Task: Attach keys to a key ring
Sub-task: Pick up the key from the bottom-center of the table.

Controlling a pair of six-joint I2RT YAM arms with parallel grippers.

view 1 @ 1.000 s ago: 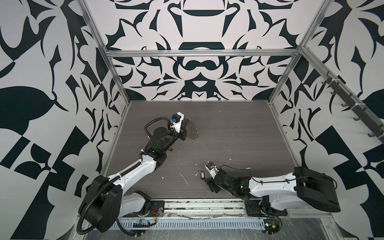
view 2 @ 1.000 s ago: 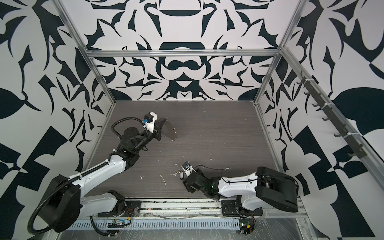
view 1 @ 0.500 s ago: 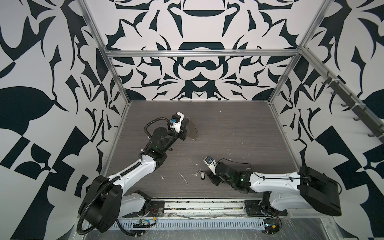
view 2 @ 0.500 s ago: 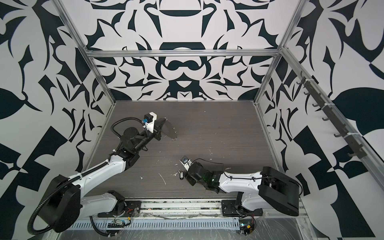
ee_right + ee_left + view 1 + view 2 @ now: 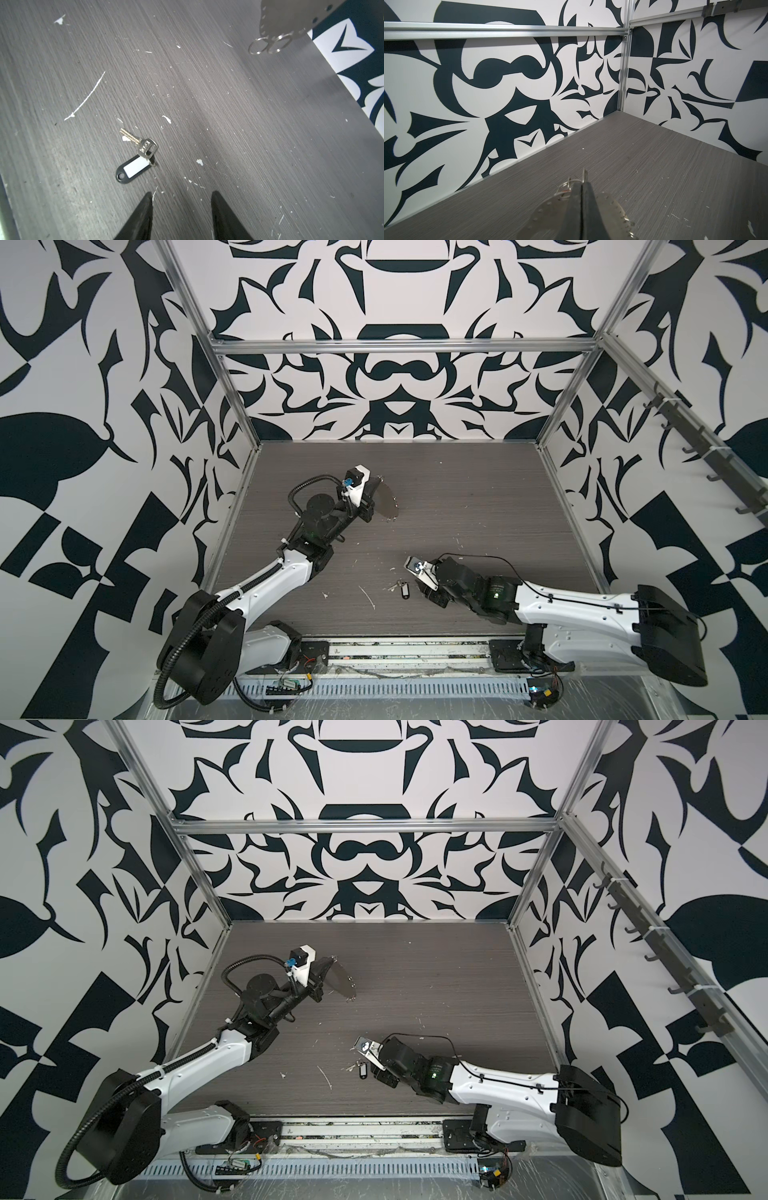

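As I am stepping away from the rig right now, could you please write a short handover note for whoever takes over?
Left gripper: shut on the key ring, holding it up over the far half of the table.
Right gripper: open and empty, low beside the black-tagged keys, which lie on the table.
Done: key ring is held. Small split rings hang from its rim. Whether any key is on it I cannot tell.
Left: grasp the black-tagged keys, carry them over, attach.

One key bunch (image 5: 137, 158), one key ring (image 5: 386, 504)

White scraps (image 5: 85, 99) on grey tabletop (image 5: 465, 497)
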